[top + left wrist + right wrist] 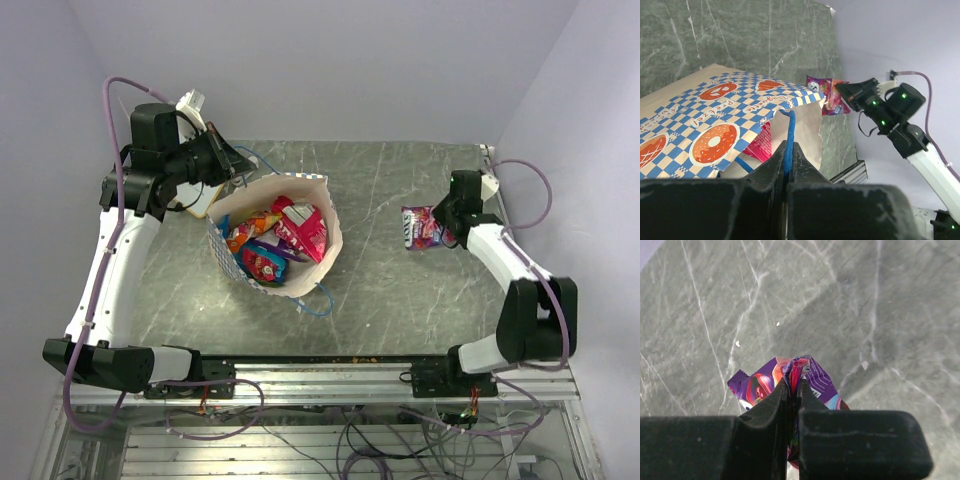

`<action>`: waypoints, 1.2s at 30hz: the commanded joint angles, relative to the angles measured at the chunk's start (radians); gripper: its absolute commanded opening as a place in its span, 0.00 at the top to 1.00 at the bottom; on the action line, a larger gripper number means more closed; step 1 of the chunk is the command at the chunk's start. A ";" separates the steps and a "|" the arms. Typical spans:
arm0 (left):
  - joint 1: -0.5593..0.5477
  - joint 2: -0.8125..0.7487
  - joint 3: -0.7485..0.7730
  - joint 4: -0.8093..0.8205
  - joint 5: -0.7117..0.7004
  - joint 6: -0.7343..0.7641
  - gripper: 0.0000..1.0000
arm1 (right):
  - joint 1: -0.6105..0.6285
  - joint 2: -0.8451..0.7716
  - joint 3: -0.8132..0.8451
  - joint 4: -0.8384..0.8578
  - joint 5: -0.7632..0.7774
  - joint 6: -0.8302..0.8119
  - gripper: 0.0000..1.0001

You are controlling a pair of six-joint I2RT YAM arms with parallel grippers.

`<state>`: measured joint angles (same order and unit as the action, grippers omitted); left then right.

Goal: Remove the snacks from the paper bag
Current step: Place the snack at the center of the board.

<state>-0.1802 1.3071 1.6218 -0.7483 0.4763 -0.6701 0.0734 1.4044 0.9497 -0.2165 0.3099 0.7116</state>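
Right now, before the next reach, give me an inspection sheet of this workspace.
Surface: grey-green marbled tabletop, pale veins.
Job's things: tan kraft paper bag with blue-checked band, mouth open; large red-pink glossy packet, orange packet and small red packet inside; purple glossy packet outside, to the right.
Clutter: white tan-edged object partly hidden under the left arm, unidentifiable.
Grippers: left pincer shut on the bag's thin blue cord handle; right pincer shut on the purple packet.
Cables: lilac cables loop along both arms; loose wires below the near rail.
Surroundings: pale lilac walls behind and at both sides.
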 commanded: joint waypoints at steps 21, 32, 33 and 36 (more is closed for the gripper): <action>0.004 -0.006 0.032 -0.004 0.044 0.011 0.93 | -0.199 0.759 0.750 -0.058 -0.332 -0.193 0.45; 0.004 0.003 0.029 0.008 0.052 0.008 0.93 | -0.118 0.471 0.565 -0.136 -0.386 -0.206 0.42; 0.004 0.003 0.029 0.011 0.053 0.007 0.93 | -0.097 0.444 0.556 -0.143 -0.403 -0.217 0.42; 0.004 -0.002 0.021 0.028 0.065 0.005 0.93 | -0.025 0.355 0.550 -0.177 -0.439 -0.255 0.42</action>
<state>-0.1802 1.3167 1.6218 -0.7567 0.4847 -0.6624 -0.0395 1.8729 1.5135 -0.3557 -0.0536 0.5076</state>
